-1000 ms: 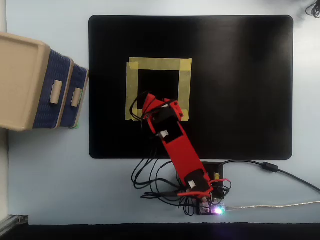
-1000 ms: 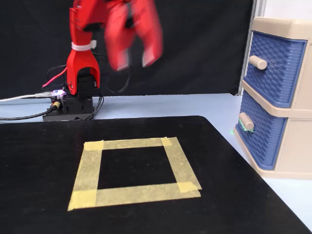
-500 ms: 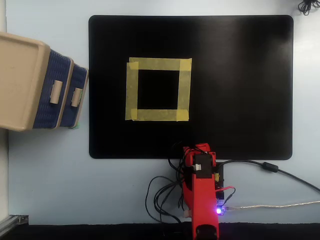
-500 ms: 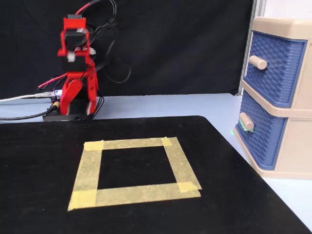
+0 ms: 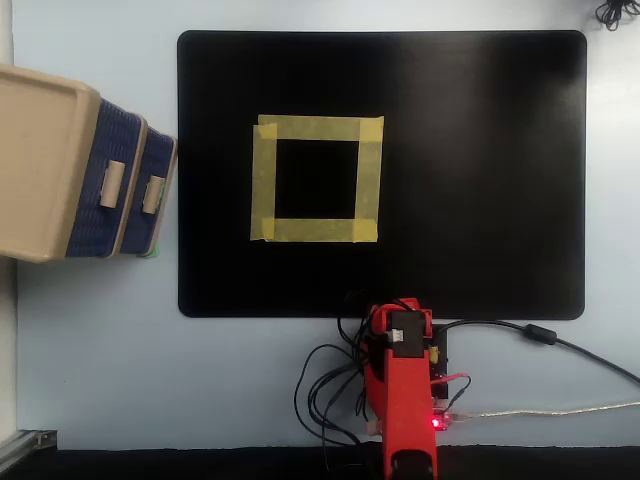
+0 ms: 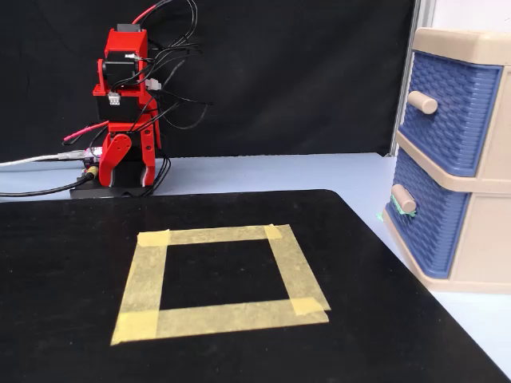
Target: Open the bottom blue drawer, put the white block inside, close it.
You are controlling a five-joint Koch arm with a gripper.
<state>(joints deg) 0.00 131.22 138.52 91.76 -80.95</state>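
Observation:
The beige cabinet (image 5: 40, 160) stands at the left of the overhead view and at the right of the fixed view (image 6: 479, 239). The bottom blue drawer (image 6: 427, 227) with its small beige handle (image 6: 402, 197) looks closed; it also shows in the overhead view (image 5: 160, 195). The white block is not in view. My red arm (image 5: 405, 385) is folded up at its base, beyond the mat's edge and far from the cabinet. The gripper (image 6: 120, 169) hangs low against the arm, and I cannot make out how its jaws stand.
The upper blue drawer (image 6: 451, 108) is closed. A black mat (image 5: 480, 170) covers the table, with a yellow tape square (image 5: 316, 180) on it. Cables (image 5: 325, 395) lie around the arm's base. A small green bit (image 5: 150, 252) shows at the cabinet's foot.

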